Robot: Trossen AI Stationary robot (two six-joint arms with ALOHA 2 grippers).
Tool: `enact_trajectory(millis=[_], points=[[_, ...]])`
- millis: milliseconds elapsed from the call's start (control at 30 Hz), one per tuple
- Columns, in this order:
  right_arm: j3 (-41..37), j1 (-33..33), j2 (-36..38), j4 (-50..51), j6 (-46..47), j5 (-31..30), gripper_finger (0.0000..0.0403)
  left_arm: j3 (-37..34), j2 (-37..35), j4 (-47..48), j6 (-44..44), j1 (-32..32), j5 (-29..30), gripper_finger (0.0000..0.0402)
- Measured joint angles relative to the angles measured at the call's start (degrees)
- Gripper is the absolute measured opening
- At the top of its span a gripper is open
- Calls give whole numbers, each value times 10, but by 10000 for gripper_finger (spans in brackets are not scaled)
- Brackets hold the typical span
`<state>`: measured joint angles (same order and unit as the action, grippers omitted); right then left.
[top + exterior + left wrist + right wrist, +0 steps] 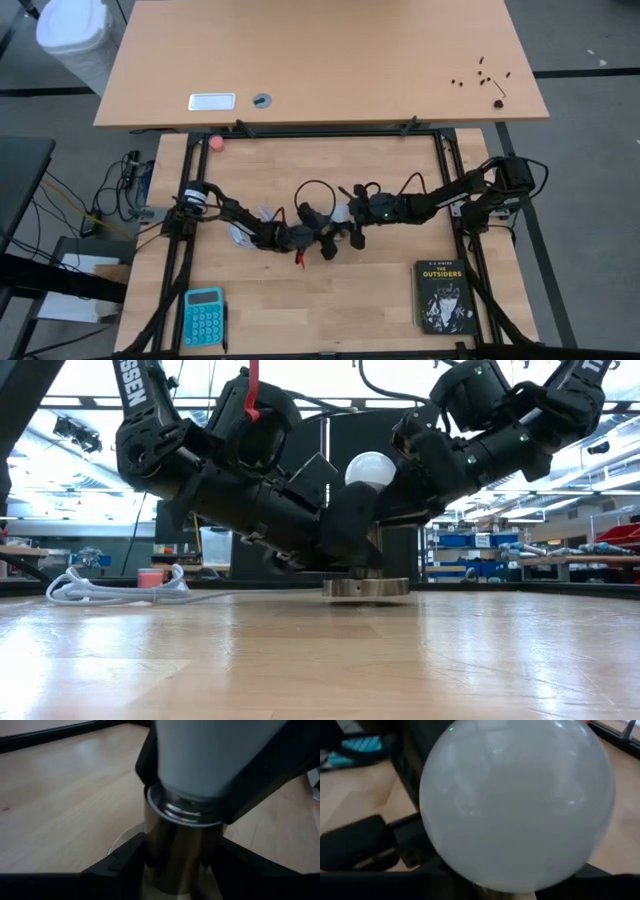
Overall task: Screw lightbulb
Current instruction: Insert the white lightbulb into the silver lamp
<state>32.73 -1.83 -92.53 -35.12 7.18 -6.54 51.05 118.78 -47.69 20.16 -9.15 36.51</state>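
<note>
The white lightbulb (370, 468) stands upright with its grey screw base (184, 811) in the metal socket's barrel (175, 852). The socket's round disc (366, 587) rests flat on the table. My left gripper (180, 870) comes in from the table's left and is shut on the barrel. My right gripper (392, 495) comes in from the right and is shut on the bulb, whose globe (515, 800) fills the right wrist view. In the high view the two grippers (322, 238) (350, 218) meet at mid-table and the bulb's white globe shows between them. My left gripper pinches the socket's upright barrel (172, 845) between its two fingers (117, 865), just below the bulb's threads. It comes nearly level from the table's left. The socket stands upright, its disc on the table. My right gripper pinches the bulb's tapering neck (210, 765) between its two fingers (150, 762), just above the screw base. It slants down from the table's right. The bulb stands upright with its base in the socket.
The socket's white cord (110, 588) lies coiled at the left. A teal calculator (204, 316) lies near the front left, a black book (443, 296) near the front right, and a pink ball (216, 143) at the far left edge. A second tabletop (320, 60) lies beyond.
</note>
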Motion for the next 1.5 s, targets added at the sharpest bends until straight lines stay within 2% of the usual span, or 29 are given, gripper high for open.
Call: enact_trajectory(millis=[300,500,667,900,1100,1233,1367,1500], points=[[0,-6,0,11,45,-10,176,76,0,151,18,-2,30,207],[1,-17,0,11,59,-44,176,86,0,166,41,-5,59,207],[0,-19,0,15,61,-47,179,87,0,166,54,-6,72,207],[-1,-23,-1,19,31,-25,224,87,0,166,41,-10,76,207],[-2,-16,-2,0,13,21,260,87,-1,165,40,-17,76,207],[-2,-10,-2,-2,12,39,262,87,-2,163,34,-19,74,207],[-2,1,-2,-4,20,82,256,87,-2,162,30,-19,65,207],[-2,2,-2,-4,2,89,255,87,-2,162,25,-19,62,207]])
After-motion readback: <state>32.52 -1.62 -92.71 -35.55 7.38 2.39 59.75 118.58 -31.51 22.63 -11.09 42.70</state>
